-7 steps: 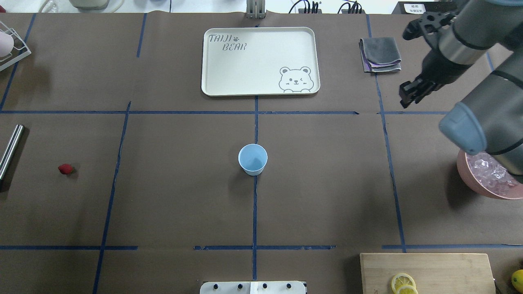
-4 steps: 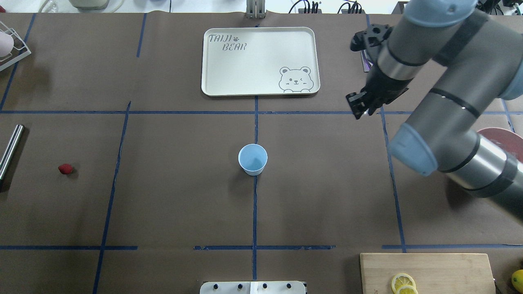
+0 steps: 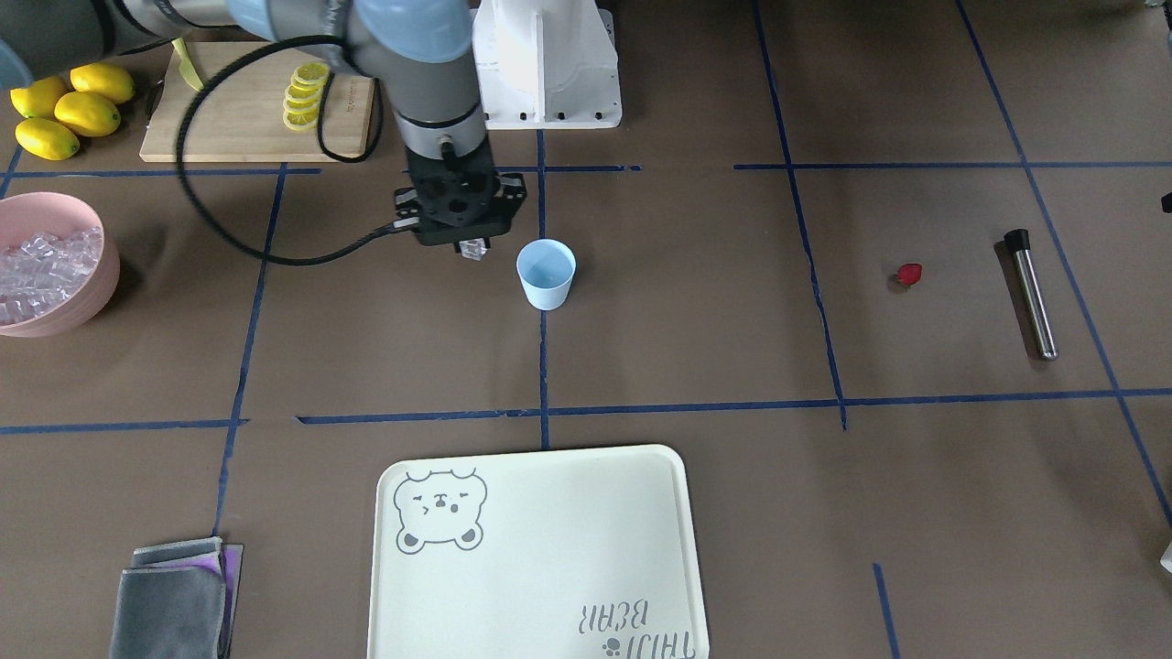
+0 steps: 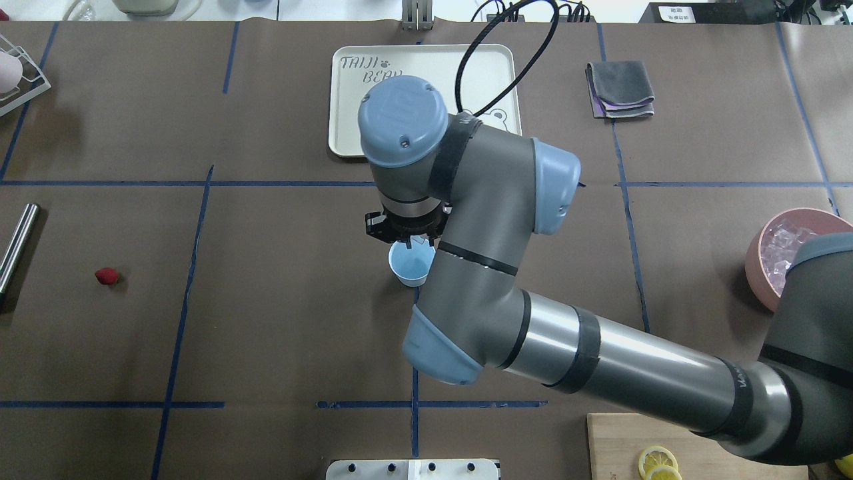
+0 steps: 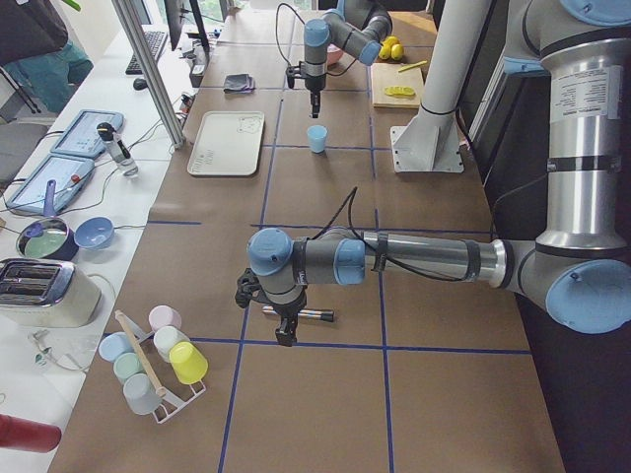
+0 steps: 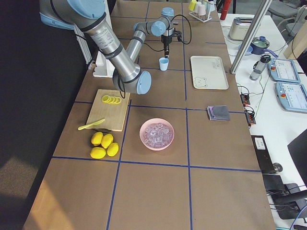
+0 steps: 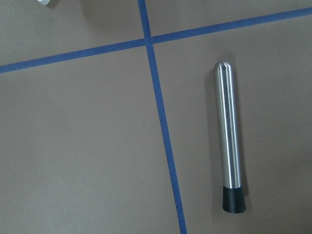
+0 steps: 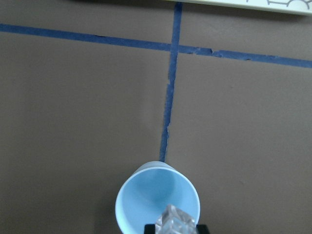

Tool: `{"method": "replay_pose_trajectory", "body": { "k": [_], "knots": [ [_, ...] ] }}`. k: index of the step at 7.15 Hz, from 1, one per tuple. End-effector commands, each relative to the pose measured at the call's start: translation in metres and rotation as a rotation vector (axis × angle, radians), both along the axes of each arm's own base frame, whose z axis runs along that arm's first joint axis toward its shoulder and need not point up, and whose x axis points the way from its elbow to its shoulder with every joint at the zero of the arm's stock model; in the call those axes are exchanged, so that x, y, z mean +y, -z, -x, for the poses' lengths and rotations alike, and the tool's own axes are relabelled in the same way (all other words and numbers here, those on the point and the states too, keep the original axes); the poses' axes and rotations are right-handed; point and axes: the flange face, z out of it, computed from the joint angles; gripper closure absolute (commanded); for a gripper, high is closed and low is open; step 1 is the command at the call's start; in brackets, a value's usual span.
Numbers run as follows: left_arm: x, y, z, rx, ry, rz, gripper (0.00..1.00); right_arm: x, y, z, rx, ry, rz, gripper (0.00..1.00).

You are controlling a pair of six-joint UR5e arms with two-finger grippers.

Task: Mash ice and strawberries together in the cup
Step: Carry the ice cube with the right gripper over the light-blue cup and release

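the ice cube (image 8: pixel 174 222) is a small clear, glassy lump, pinched between the fingers of the right gripper (image 3: pixel 469 243) just over the rim of the pale blue cup (image 3: pixel 546 273) (tapered, plain), which stands upright on the middle tape line. the red strawberry (image 3: pixel 908 274) lies well off, near the steel muddler (image 7: pixel 229 141). the left gripper (image 5: pixel 284 333) hangs over that muddler; whether clenched or released, i cannot tell.
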Motion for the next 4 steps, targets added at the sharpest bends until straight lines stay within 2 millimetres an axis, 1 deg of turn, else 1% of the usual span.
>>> {"method": "replay_pose_trajectory", "body": {
  "k": [1, 2, 3, 4],
  "knots": [
    [0.000, 0.000, 0.000, 0.000, 0.000, 0.000, 0.00, 0.007, -0.004, 0.020, 0.015, 0.004, 0.007, 1.00],
    [0.000, 0.000, 0.000, 0.000, 0.000, 0.000, 0.00, 0.006, -0.011, 0.021, 0.010, 0.016, -0.004, 0.94],
    [0.000, 0.001, 0.000, 0.000, 0.000, -0.002, 0.00, 0.007, -0.019, 0.023, -0.012, 0.009, -0.010, 0.08],
    [0.000, 0.001, 0.000, 0.000, 0.000, -0.002, 0.00, 0.007, -0.022, 0.023, -0.010, 0.017, -0.015, 0.01]
  ]
}}
